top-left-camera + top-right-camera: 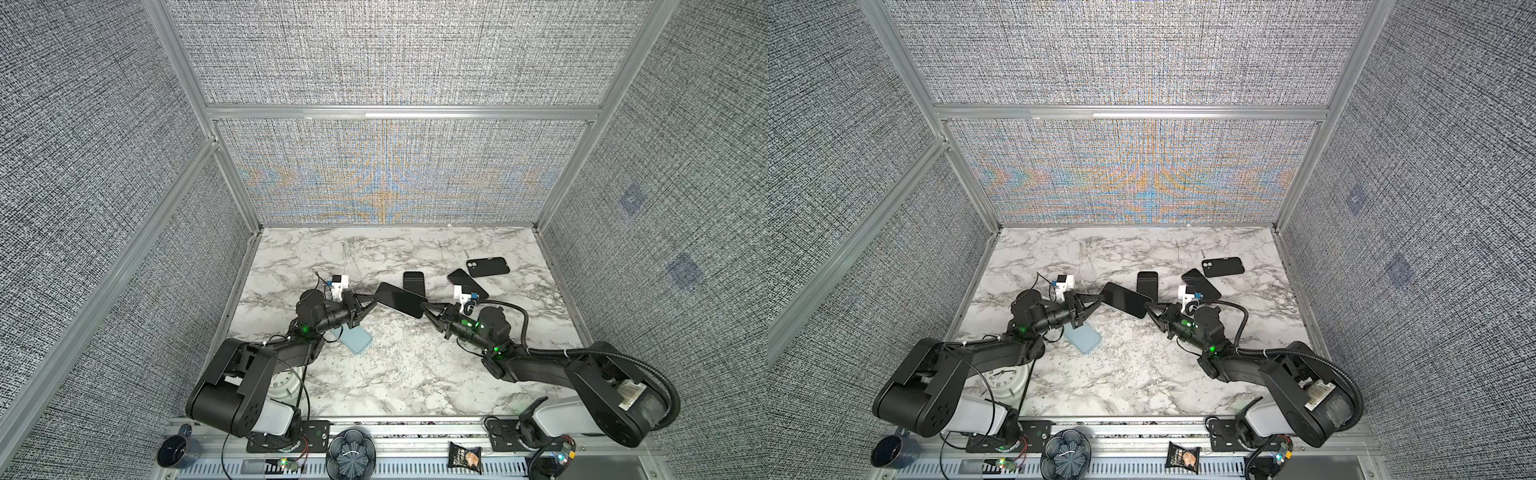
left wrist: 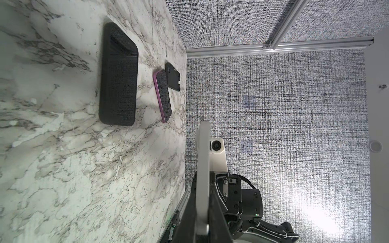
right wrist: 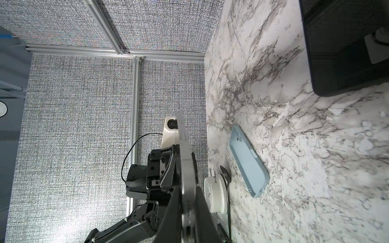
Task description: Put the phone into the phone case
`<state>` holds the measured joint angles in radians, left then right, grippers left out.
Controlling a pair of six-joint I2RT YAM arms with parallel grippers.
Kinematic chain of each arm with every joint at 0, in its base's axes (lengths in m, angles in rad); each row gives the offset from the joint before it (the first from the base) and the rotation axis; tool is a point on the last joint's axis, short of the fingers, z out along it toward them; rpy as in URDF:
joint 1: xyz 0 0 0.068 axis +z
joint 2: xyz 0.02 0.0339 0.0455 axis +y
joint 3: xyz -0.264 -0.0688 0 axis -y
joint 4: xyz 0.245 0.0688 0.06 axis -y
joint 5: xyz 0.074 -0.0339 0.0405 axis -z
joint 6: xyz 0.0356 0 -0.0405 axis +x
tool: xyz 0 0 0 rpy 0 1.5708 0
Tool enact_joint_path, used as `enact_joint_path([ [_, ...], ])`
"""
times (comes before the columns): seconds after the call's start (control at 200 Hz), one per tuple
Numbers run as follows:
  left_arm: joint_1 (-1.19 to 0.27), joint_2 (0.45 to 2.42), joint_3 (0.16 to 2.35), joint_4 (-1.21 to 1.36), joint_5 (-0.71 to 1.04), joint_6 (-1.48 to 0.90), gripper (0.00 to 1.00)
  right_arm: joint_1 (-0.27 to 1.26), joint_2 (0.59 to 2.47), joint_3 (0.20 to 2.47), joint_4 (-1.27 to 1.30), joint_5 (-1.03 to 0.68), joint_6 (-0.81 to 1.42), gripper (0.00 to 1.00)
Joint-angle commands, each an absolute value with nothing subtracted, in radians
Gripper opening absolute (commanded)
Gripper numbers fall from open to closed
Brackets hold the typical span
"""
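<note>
Currently phone (image 1: 402,300) hangs aloft: one end clamped in right gripper (image 1: 424,308), other end between left gripper (image 1: 375,299) jaws, hold there unclear.

We find the black slab phone (image 1: 401,300) raised over the middle of the bench (image 1: 395,374), one end at the left hand (image 1: 371,302), the other gripped in the right hand (image 1: 426,309). In front of the left hand lies a pale blue rubbery phone case (image 1: 356,340). Behind the phone lies a black glossy slab (image 1: 414,284); toward the right edge, a purple-rimmed phone (image 1: 465,280), then a black camera-holed case (image 1: 488,267).
</note>
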<state>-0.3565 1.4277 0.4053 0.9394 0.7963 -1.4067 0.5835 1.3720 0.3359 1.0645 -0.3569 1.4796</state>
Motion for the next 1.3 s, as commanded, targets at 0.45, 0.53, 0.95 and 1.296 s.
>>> enact_joint_path([
  [0.45, -0.187, 1.238, 0.754, -0.451, 0.329, -0.612, 0.99, 0.561, 1.167, 0.394, 0.604, -0.388, 1.192, 0.04],
  [0.53, -0.157, 1.306, 0.780, -0.443, 0.333, -0.615, 0.99, 0.563, 1.167, 0.430, 0.540, -0.430, 1.148, 0.04],
  [0.95, -0.141, 1.576, 0.920, -0.432, 0.319, -0.577, 0.97, 0.615, 1.194, 0.488, 0.437, -0.478, 1.018, 0.03],
  [1.296, -0.142, 1.648, 0.908, -0.380, 0.418, -0.563, 0.92, 0.642, 1.224, 0.487, 0.430, -0.472, 0.976, 0.03],
])
